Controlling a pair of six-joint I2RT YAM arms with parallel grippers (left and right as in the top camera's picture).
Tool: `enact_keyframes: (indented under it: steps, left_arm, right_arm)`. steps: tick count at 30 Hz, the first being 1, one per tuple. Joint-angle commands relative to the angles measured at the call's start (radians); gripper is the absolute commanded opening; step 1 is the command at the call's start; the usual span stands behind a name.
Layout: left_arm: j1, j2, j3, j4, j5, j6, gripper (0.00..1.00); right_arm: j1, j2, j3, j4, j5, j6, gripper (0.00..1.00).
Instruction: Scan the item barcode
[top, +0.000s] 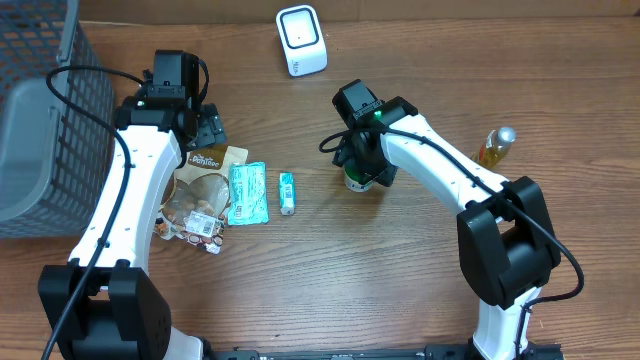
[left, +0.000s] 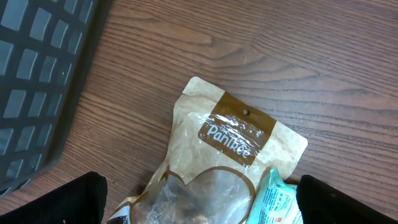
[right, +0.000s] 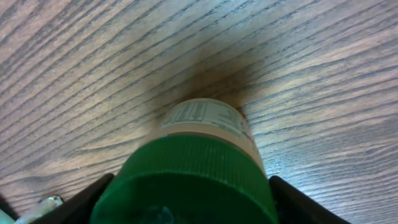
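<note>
Between right end effector (top: 364, 166) jaws, green-capped bottle (right: 186, 177)

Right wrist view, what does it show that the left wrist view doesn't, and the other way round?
Only right wrist: a green-capped jar with a pale label, flanked by the right hand. Only left wrist: a brown paper snack pouch, a teal packet's corner and a dark mesh basket. Both: the wood-grain table and each hand's own dark fingertips in the lower corners.

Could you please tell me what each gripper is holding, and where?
Left gripper: nothing. Right gripper straddles the jar at its green cap; whether it grips cannot be told.
</note>
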Motion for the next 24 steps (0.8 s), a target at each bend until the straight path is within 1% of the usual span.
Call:
enact_keyframes:
  steps: [1,3,5,8,10,12,15,17,18,21,24]
  left_arm:
    - [-0.008,0.01,0.003,0.002,-0.013,0.001,1.0]
    - [-0.008,0.01,0.003,0.002,-0.013,0.001,1.0]
    - [-0.008,0.01,0.003,0.002,-0.013,0.001,0.99]
    - [-0.008,0.01,0.003,0.002,-0.013,0.001,1.0]
    - [-0.008,0.01,0.003,0.002,-0.013,0.001,0.99]
    - [-0.008,0.01,0.004,0.002,-0.014,0.001,0.99]
    - [-0.008,0.01,0.004,0.002,-0.014,0.001,1.0]
    - [-0.008,0.01,0.004,0.002,-0.014,0.001,1.0]
    - [-0.008,0.01,0.003,0.002,-0.013,0.001,1.0]
    - [-0.008,0.01,0.004,0.002,-0.013,0.001,1.0]
    - [-0.008,0.01,0.003,0.002,-0.013,0.001,1.0]
  right_arm:
    - [0.004,-0.013,0.009,0.005,0.003,-0.002,0.66]
    - [0.004,-0.013,0.009,0.006,0.003,-0.053,0.58]
    - [0.004,-0.013,0.009,0.005,0.003,-0.1,0.54]
    - [0.004,-0.013,0.009,0.005,0.003,-0.128,0.54]
    - [0.004,-0.013,0.009,0.006,0.002,-0.14,0.52]
    - [0.004,-0.013,0.009,0.018,-0.001,-0.213,0.49]
    - [0.004,-0.013,0.009,0.024,-0.001,-0.392,0.48]
    - [0.004,-0.013,0.009,0.019,-0.002,-0.478,0.37]
    - [0.004,-0.013,0.009,0.014,-0.009,-0.512,0.34]
    - [0.004,-0.013,0.009,0.01,-0.062,-0.61,0.33]
    - [0.004,-0.013,0.009,0.018,-0.088,-0.628,0.39]
